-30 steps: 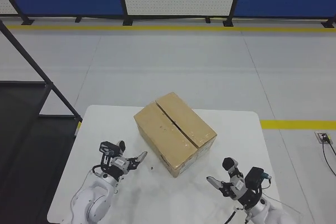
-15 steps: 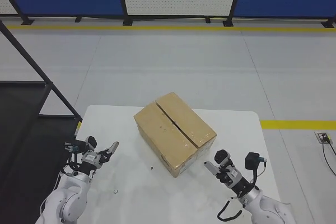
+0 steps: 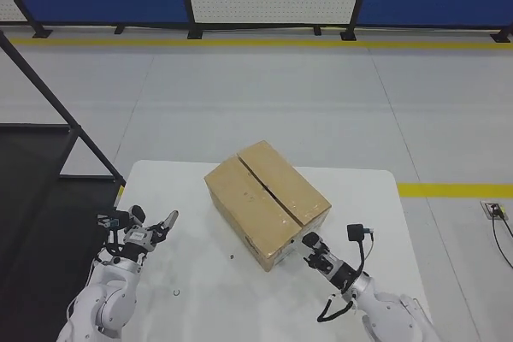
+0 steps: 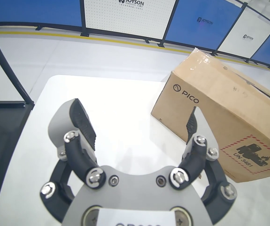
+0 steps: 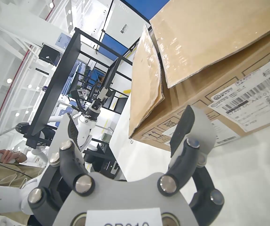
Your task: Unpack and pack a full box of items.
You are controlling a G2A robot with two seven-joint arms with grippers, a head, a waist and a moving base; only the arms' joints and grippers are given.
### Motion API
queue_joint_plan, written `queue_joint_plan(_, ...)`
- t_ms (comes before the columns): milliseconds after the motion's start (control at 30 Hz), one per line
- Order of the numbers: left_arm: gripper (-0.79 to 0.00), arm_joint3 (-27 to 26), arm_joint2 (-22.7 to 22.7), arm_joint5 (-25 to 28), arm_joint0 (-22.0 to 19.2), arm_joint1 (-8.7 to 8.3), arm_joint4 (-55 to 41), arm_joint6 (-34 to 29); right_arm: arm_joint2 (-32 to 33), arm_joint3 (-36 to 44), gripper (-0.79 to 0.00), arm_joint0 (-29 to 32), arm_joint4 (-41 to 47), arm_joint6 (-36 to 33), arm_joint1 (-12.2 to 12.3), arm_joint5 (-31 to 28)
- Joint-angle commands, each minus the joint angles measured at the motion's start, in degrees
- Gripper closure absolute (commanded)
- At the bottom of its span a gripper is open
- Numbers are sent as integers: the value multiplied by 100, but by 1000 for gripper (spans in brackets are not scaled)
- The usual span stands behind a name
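A brown cardboard box stands in the middle of the white table, its top flaps folded down along a taped seam. My left gripper hovers open over the table's left part, well apart from the box. The left wrist view has the left gripper with nothing between its fingers, and the box stands beyond it. My right gripper is open close to the box's near right corner. In the right wrist view the right gripper faces the labelled end of the box, whose flap edges sit slightly raised.
A black metal rack stands just left of the table. Two tiny bits lie on the tabletop: a speck by the box's near corner and a small ring near the front edge.
My left gripper pulled back leftward, away from the box, then held. My right gripper moved up and left until it came close to the box's near right corner.
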State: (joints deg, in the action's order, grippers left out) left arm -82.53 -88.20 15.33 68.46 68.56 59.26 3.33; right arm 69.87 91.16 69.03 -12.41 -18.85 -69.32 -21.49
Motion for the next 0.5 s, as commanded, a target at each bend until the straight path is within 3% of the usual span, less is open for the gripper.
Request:
queue_joint_plan(0, -785, 12, -6, 20, -4, -1, -23, 12, -42, -62, -785, -69, 149, -70, -15, 36)
queue_joint_plan(467, -785, 37, -24, 94, 49, -10, -31, 97, -210, -161, -745, -297, 569, -173, -90, 100)
